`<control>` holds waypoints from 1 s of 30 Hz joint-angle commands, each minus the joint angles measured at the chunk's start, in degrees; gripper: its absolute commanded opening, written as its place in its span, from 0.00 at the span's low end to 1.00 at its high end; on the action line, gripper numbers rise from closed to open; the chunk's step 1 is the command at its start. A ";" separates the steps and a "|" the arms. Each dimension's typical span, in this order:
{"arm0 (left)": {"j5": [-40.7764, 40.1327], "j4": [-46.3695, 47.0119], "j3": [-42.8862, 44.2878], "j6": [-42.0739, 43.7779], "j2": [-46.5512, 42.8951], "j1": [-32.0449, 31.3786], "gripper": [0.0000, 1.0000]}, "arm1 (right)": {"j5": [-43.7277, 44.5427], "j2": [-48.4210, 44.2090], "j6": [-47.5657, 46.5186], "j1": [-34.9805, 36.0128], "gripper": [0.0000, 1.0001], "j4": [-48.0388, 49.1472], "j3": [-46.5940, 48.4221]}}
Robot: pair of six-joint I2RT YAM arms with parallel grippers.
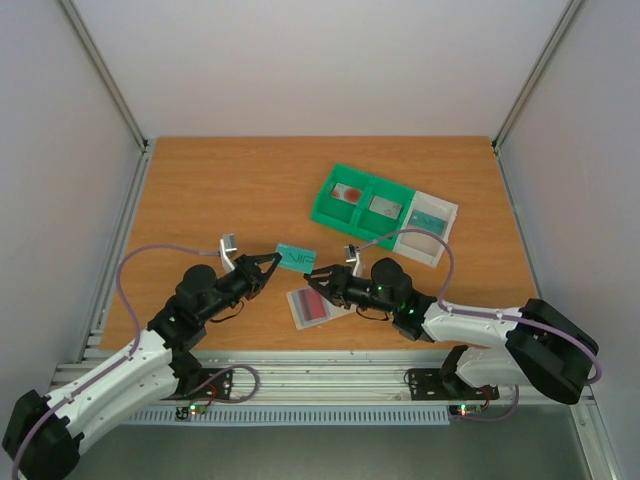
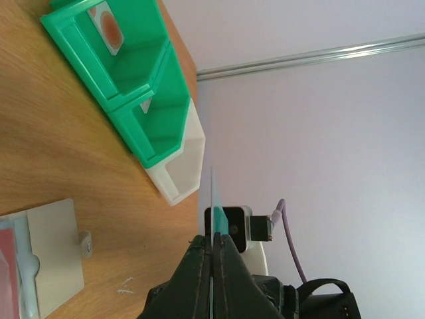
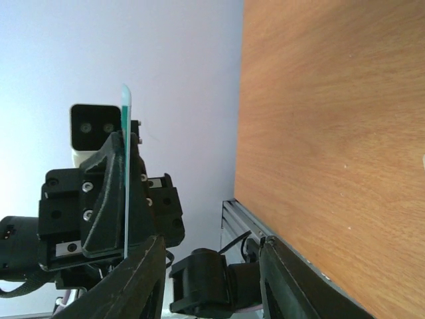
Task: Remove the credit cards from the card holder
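The white-shelled left arm point(image 1: 110, 378) and white-shelled right arm point(image 1: 470, 322) carry bulky black joints, each trailing a looping lilac cable point(image 1: 160, 247). Angular black plastic fingers point(image 3: 103, 199) show small silver screws, beside a white boxy wrist camera point(image 3: 95, 126).

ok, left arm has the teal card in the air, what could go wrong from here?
The thin teal plastic card is pinched at one end only by the left jaws: it could twist or slip out.
The open right jaws sit close by; closing in could knock it.
The flat beige card holder, dark red card inside, lies loose near the right arm and could get nudged.
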 commanded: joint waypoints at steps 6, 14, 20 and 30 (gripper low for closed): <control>-1.81 1.61 0.01 -0.48 -0.86 -0.10 0.00 | 2.51 -1.13 1.23 0.26 0.45 4.25 -0.25; -1.19 1.21 -0.14 -1.89 -1.65 -0.03 0.01 | 5.60 -5.26 1.11 0.26 0.43 3.55 -3.61; 0.11 0.49 0.54 -1.85 -1.80 -0.08 0.00 | 5.94 -9.25 -1.19 0.26 0.47 -5.99 -1.37; 1.02 2.44 0.30 -3.05 -1.52 -0.05 0.00 | 3.29 -4.80 -0.43 0.34 0.45 -1.99 1.14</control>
